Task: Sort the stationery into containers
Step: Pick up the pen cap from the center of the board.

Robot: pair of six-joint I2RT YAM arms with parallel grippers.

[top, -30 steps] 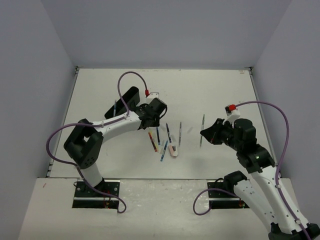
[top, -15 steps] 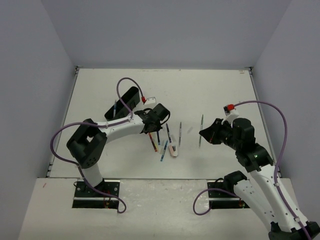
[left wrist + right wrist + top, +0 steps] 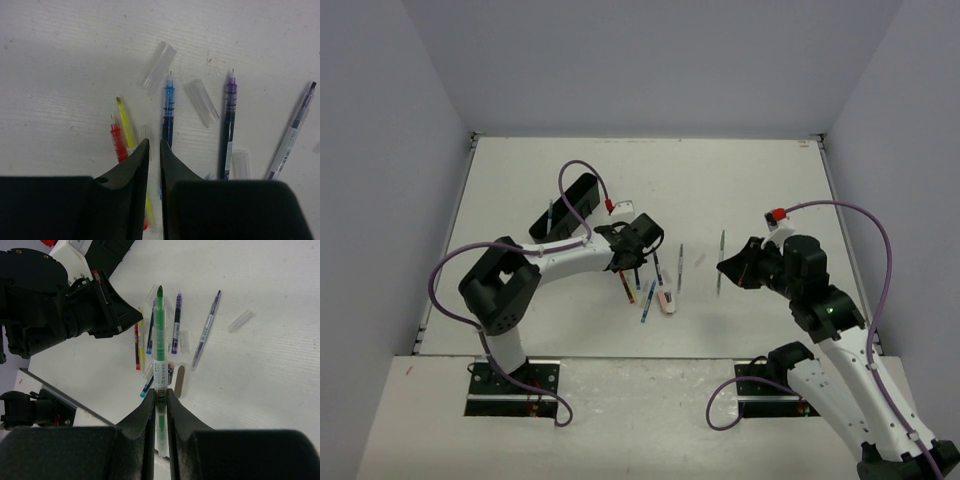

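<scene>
Most of the pen cluster point(image 3: 642, 285) lies unsorted mid-worktop; I confirm nothing inside the tray point(image 3: 575, 195) toward the left edge. My right claw point(image 3: 160, 392) pinches a green pen point(image 3: 160, 340). My left claw point(image 3: 155, 145) is nearly closed over the blue pen point(image 3: 168, 110), grip unconfirmed.

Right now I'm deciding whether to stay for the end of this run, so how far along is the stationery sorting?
Early. Done: at most one pen lies at the black tray, in or beside I cannot tell. In hand: the right jaws clamp a green pen; the left jaws hang nearly closed over the loose pens. Left: those pens and the eraser, on the table.
</scene>
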